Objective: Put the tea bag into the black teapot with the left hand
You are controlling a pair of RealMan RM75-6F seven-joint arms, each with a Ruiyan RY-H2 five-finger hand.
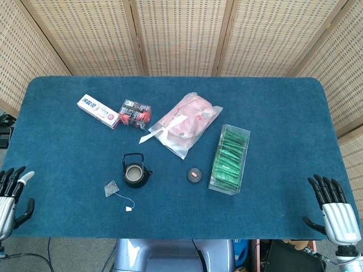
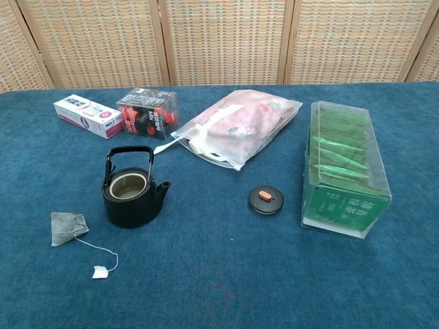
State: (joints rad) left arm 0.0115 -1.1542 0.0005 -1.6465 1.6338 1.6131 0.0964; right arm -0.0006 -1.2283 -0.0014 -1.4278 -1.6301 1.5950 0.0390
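The black teapot [image 1: 135, 171] [image 2: 130, 192] stands upright and lidless on the blue table, its handle raised. Its round black lid [image 1: 194, 174] [image 2: 265, 199] lies to the right of it. The grey tea bag [image 1: 110, 188] [image 2: 68, 227] lies flat just left of the pot, its string trailing to a small white tag [image 1: 129, 208] [image 2: 100, 272]. My left hand [image 1: 11, 198] hangs at the table's front left corner, fingers spread, holding nothing. At the front right corner my right hand [image 1: 334, 211] is likewise open and empty. Neither hand shows in the chest view.
A white toothpaste box [image 1: 98, 110] and a red-black packet [image 1: 134, 113] lie at the back left. A pink bag in clear plastic [image 1: 185, 124] sits mid-table. A clear box of green tea sachets [image 1: 229, 159] stands to the right. Wicker screens close off the back.
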